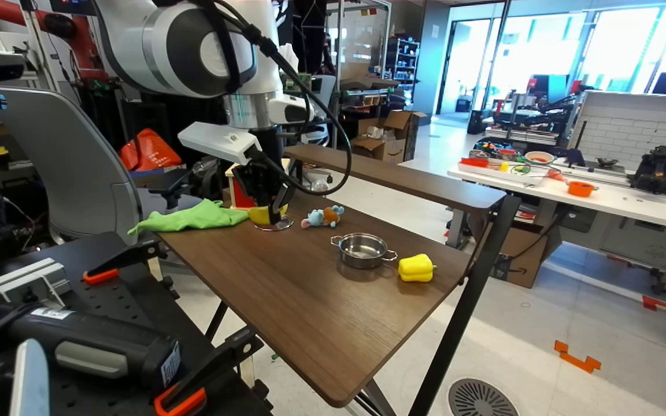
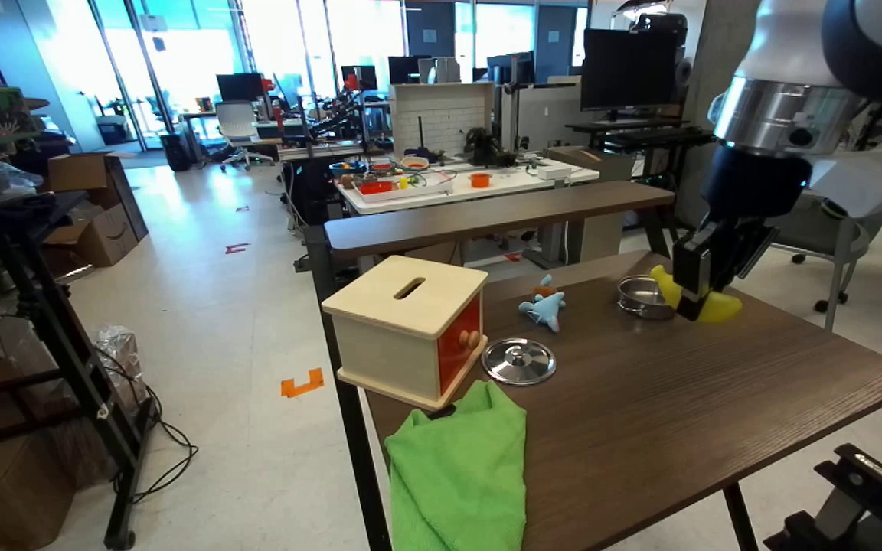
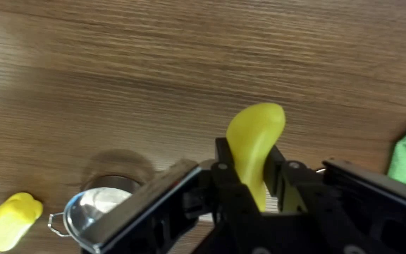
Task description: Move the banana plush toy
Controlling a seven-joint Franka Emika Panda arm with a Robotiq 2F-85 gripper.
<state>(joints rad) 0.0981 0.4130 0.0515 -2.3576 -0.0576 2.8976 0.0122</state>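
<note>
Banana plush toy (image 3: 257, 132) is pinched between the fingers (image 3: 221, 150), right of centre in the wrist view, seemingly held clear of the tabletop (image 3: 153, 60). So the carry's probably on; next, it's gotta be lowered somewhere bare and released.

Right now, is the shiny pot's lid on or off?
Off: the lid lies on the table, apart from the pot, whose open inside shows.
</note>
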